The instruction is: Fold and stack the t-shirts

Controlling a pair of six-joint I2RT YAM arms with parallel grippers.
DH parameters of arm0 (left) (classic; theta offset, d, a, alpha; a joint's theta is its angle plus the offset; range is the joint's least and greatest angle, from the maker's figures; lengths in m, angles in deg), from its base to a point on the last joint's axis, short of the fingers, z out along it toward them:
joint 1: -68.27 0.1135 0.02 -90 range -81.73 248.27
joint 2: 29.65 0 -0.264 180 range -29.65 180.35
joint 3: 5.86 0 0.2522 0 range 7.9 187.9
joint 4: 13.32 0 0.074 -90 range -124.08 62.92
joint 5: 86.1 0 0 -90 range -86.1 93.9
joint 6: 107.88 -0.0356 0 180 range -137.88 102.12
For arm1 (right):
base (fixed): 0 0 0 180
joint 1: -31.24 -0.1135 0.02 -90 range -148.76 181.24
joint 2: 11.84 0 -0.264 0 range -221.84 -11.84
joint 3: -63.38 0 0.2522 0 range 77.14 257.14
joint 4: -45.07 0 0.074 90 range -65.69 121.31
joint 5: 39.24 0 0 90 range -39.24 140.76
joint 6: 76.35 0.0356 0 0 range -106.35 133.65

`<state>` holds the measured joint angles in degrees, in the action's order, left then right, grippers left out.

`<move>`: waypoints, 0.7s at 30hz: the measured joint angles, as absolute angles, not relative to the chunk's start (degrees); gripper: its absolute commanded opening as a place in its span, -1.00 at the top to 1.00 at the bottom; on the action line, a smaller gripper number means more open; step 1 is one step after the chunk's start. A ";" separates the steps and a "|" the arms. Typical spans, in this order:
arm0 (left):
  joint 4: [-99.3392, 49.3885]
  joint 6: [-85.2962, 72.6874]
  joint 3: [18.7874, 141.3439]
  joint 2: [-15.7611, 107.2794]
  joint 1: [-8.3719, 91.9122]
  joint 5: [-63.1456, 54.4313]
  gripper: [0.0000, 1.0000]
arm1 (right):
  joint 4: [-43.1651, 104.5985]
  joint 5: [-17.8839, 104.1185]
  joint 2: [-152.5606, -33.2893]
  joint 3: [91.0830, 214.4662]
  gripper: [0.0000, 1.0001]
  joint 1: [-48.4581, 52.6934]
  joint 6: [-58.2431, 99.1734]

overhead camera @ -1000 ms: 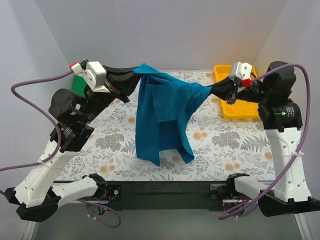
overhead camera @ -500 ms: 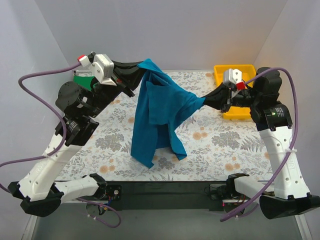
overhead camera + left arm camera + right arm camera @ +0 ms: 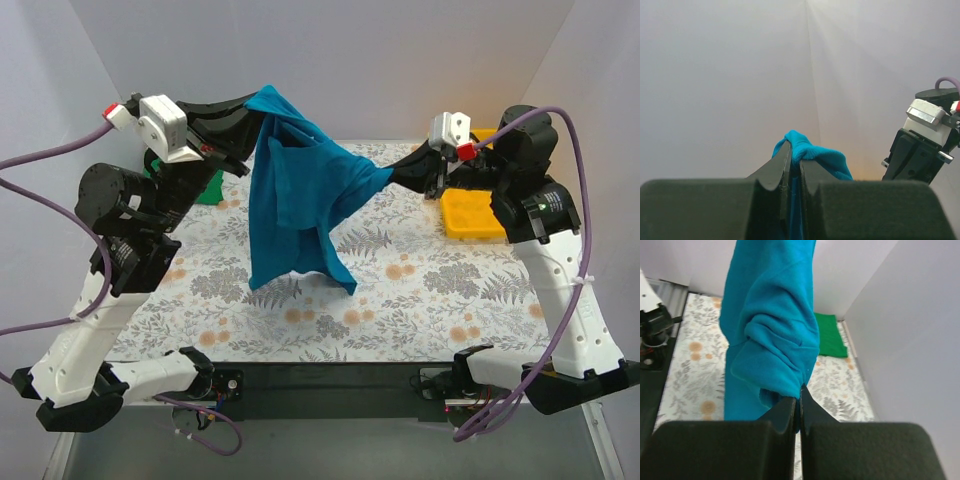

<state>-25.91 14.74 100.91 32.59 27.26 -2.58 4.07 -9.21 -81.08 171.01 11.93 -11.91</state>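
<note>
The teal-blue t-shirt (image 3: 298, 205) hangs in the air above the table, held by both arms. My left gripper (image 3: 256, 110) is shut on its top left corner; in the left wrist view the cloth (image 3: 812, 152) bulges out between the closed fingers. My right gripper (image 3: 392, 176) is shut on the shirt's right edge, and in the right wrist view the bunched cloth (image 3: 772, 330) hangs just above the jaws. The green t-shirt (image 3: 830, 341) lies folded on the table at the far left, mostly hidden behind my left arm in the top view (image 3: 208, 188).
A yellow tray (image 3: 472, 213) stands at the back right, partly behind my right arm. The floral table cover (image 3: 400, 290) spreads below the hanging shirt. White walls close in the back and both sides.
Both grippers have risen and shifted left with the teal-blue shirt. Its lower hem has lifted higher off the table and swung left.
</note>
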 measured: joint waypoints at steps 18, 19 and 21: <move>-8.95 25.19 76.45 54.34 34.95 -1.72 1.00 | 12.22 26.60 -65.36 126.88 0.97 15.37 -20.63; -8.58 27.90 73.94 57.60 36.54 -3.58 1.00 | 13.51 28.23 -65.25 123.12 0.97 15.74 -20.89; -8.49 32.24 72.82 64.72 38.38 -6.69 1.00 | 15.63 30.55 -65.16 118.50 0.97 16.39 -21.31</move>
